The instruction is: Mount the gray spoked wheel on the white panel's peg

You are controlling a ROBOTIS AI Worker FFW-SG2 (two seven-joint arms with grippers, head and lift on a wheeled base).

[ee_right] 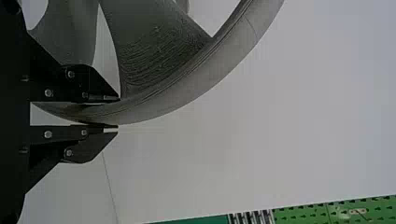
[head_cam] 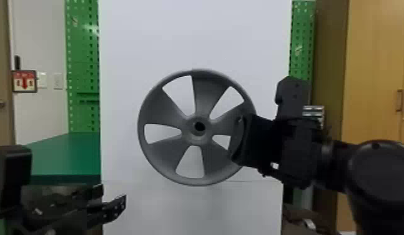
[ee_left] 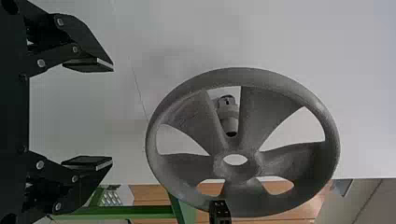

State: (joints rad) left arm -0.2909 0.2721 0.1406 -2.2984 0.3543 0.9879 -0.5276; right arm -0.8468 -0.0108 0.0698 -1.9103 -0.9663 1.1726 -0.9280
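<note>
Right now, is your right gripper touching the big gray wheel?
Touching. In the right wrist view, the right gripper pinches the rim of the gray wheel, one finger against each side.

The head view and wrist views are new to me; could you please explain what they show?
This is a two-armed robot. The head view looks forward from its head at an upright white panel, with a green table to the left. Each wrist view comes from a camera on that arm, turned sideways. The right gripper holds the gray spoked wheel by its rim; the left gripper is open and empty. Through a gap between spokes, the left wrist view shows the peg, so the wheel isn't mounted yet.
</note>
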